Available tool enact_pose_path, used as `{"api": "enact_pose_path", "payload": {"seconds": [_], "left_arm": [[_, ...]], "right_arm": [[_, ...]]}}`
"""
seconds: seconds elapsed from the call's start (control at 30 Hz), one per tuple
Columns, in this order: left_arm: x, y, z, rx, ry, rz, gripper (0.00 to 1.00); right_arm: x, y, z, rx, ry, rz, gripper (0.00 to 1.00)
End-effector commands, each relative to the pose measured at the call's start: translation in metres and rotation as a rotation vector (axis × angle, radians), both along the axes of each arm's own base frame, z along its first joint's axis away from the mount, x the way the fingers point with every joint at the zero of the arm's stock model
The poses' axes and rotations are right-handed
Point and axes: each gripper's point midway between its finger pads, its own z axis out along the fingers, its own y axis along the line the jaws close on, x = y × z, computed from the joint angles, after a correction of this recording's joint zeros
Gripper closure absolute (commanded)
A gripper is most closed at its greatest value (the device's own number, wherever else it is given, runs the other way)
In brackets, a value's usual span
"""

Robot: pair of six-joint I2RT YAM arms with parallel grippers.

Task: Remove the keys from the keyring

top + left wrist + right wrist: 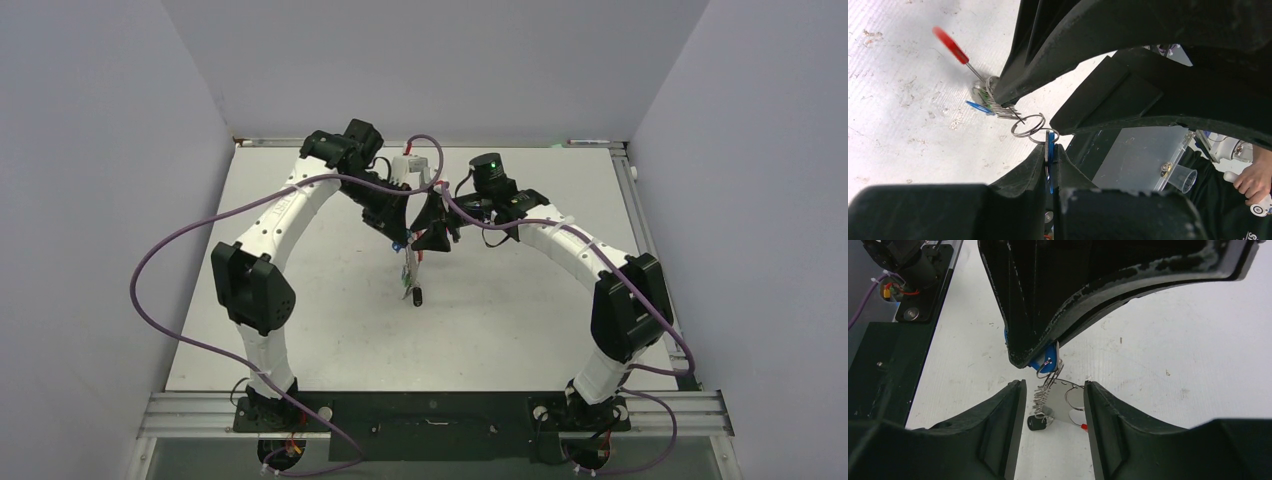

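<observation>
My left gripper (1052,151) is shut on a blue key tag (1050,156), held edge-on above the table. From it hang two small steel split rings (1029,125) and the rest of the keys (993,102), with green, blue and red tags (950,44). In the right wrist view the bunch (1042,397) dangles below the left gripper (1048,315), ending in a black tag (1037,423). A thin silvery loop with a red tip, the keyring (1071,399), hangs beside it. My right gripper (1054,407) is open, its fingers on either side of the bunch. From above, the bunch (411,275) hangs under both grippers.
A white table (520,320) lies under the hanging bunch. Purple cables (170,250) loop beside both arms. Grey walls close in the left, right and back. A black rail (883,355) runs along the table's near edge.
</observation>
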Motion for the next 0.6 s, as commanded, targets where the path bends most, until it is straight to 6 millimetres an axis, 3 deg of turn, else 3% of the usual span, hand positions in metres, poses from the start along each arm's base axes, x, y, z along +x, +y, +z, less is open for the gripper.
{"api": "enact_pose_path", "payload": {"seconds": [0.0,0.2,0.43,0.57], "left_arm": [[0.004,-0.008,0.021,-0.074,-0.029,-0.010,1.00],[0.006,-0.010,0.022,-0.083,-0.024,-0.006,1.00],[0.013,-0.006,0.019,-0.065,-0.038,0.016,1.00],[0.031,0.004,0.021,-0.042,-0.090,0.074,1.00]], "right_arm": [[0.007,0.012,0.022,0.062,-0.057,0.024,0.55],[0.009,0.016,0.019,0.068,-0.040,0.020,0.60],[0.012,0.015,0.019,0.065,-0.045,0.008,0.92],[0.023,0.009,0.016,0.048,-0.048,-0.039,0.95]]}}
